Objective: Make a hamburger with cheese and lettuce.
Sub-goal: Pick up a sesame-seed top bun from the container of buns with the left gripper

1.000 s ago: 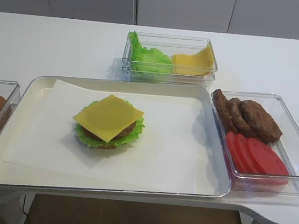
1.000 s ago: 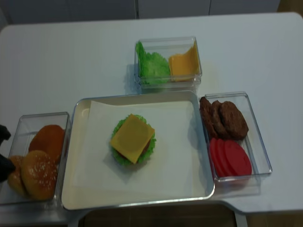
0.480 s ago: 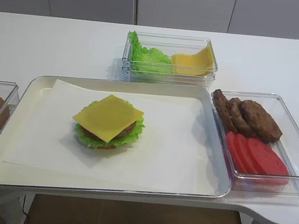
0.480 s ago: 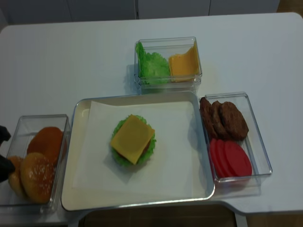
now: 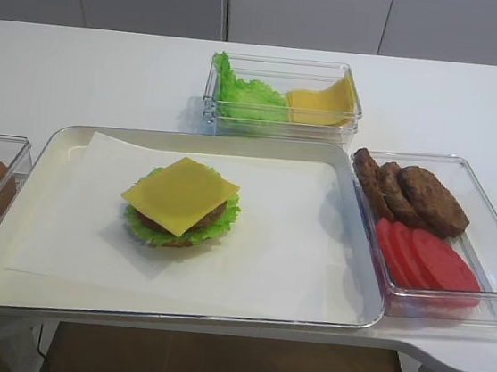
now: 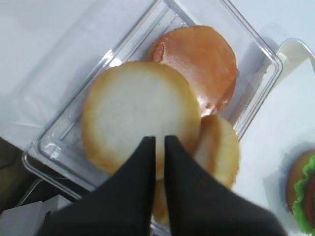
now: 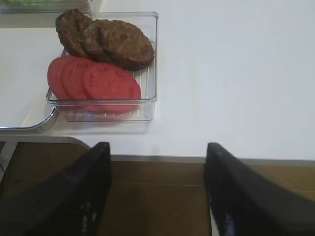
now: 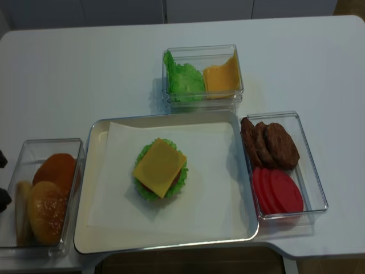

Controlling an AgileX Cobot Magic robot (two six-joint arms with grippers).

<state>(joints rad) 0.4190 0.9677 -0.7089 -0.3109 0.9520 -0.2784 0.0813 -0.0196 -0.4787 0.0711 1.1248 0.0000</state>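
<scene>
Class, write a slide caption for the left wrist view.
Left claw shut on a pale bun half in the clear bin.

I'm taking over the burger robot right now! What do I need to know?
Left hand: shut, seemingly pinching the rim of a pale bun half, which stands on edge in the bun box.
Right hand: open, empty, off the table edge by the patty box.
Done: lettuce, patty and cheese stacked on the tray.
Left: set the bun top on the cheese.
</scene>
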